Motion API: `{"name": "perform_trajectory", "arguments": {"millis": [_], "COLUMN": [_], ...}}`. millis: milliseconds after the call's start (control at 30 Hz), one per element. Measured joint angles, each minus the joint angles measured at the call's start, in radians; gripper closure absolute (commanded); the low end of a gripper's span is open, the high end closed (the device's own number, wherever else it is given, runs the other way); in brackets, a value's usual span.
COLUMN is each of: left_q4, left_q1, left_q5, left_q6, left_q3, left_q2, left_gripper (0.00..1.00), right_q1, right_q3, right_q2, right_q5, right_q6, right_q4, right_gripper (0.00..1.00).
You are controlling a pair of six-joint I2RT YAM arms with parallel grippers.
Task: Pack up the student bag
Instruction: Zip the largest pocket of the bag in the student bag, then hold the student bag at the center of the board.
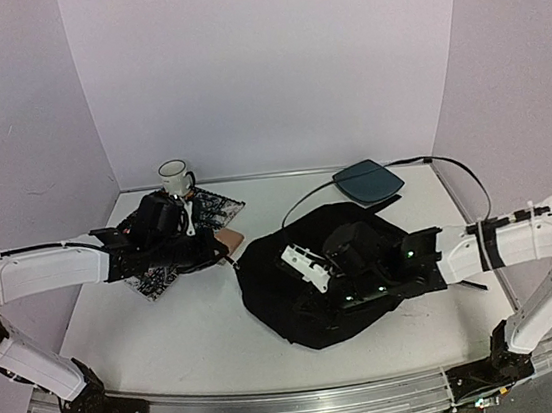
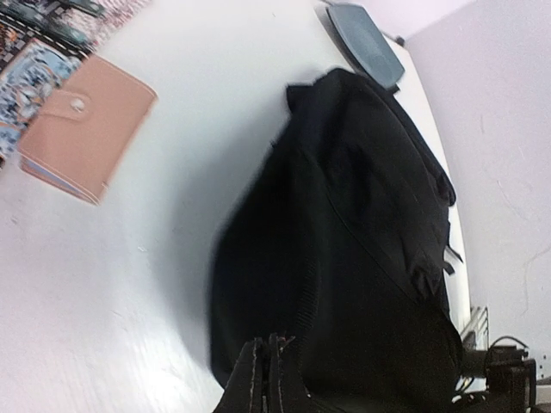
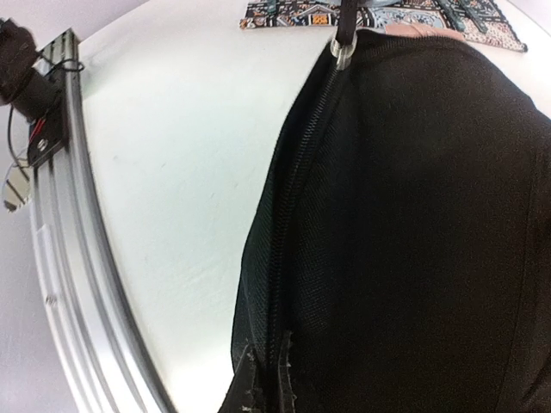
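Note:
The student bag (image 1: 335, 280) is a large floppy black backpack lying flat at the table's centre; it also shows in the left wrist view (image 2: 362, 224) and the right wrist view (image 3: 413, 215). Its zipper (image 3: 288, 198) runs along the left edge, up to a clear-ringed zipper pull (image 3: 343, 52) on a taut black cord. My left gripper (image 1: 220, 259) sits at the bag's left corner. It is shut (image 2: 263, 379), apparently on that cord. My right gripper (image 1: 293, 262) rests on top of the bag, shut (image 3: 269, 379) on the fabric edge beside the zipper.
A tan snap wallet (image 1: 232, 240) (image 2: 86, 129) lies beside a patterned mat (image 1: 192, 222) at back left, with a white mug (image 1: 174, 176) behind. A dark-teal rounded pad (image 1: 369, 182) sits at back right. An aluminium rail (image 3: 60, 215) borders the near edge.

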State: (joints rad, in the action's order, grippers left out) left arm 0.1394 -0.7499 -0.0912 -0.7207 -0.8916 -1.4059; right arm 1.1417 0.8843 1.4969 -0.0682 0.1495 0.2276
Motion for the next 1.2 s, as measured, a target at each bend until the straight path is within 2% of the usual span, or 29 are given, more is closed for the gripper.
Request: {"name": "perform_trajectory", "arguments": {"millis": [133, 267, 400, 533, 633, 733, 933, 1067, 1133, 1200], "left_q4": [0.014, 0.011, -0.025, -0.060, -0.100, -0.142, -0.199, -0.210, -0.212, -0.212], "left_q1": [0.039, 0.043, 0.037, -0.003, -0.053, -0.100, -0.145, -0.151, -0.152, -0.154], "left_q5": [-0.036, -0.099, -0.180, -0.163, -0.151, -0.147, -0.139, -0.137, -0.137, -0.138], "left_q6": [0.029, 0.051, 0.053, 0.036, 0.002, -0.041, -0.096, -0.114, -0.117, -0.118], "left_q3": [-0.017, -0.031, -0.030, -0.015, 0.016, 0.042, 0.053, 0.055, 0.055, 0.055], "left_q2": [-0.015, -0.047, -0.049, -0.034, -0.018, -0.013, -0.011, 0.004, 0.012, 0.016], "left_gripper": [1.00, 1.00, 1.00, 1.00, 1.00, 1.00, 1.00, 1.00, 1.00, 1.00], "right_q1": [0.000, 0.003, 0.003, 0.005, 0.009, 0.016, 0.042, 0.054, 0.056, 0.059], "right_q3": [-0.081, -0.136, -0.152, -0.143, -0.096, -0.012, 0.170, 0.234, 0.245, 0.248], "right_q2": [-0.115, -0.215, -0.272, -0.287, -0.264, -0.208, -0.007, 0.135, 0.189, 0.227], "right_q5": [0.025, 0.127, 0.184, 0.160, 0.127, 0.108, 0.120, 0.152, 0.176, 0.201], "right_q6": [0.026, 0.099, 0.152, 0.171, 0.185, 0.181, 0.172, 0.158, 0.148, 0.131], "right_q4": [-0.005, -0.059, -0.130, -0.203, -0.222, -0.191, -0.113, -0.092, -0.092, -0.093], "right_gripper": [1.00, 0.99, 0.81, 0.50, 0.38, 0.33, 0.32, 0.34, 0.45, 0.68]}}
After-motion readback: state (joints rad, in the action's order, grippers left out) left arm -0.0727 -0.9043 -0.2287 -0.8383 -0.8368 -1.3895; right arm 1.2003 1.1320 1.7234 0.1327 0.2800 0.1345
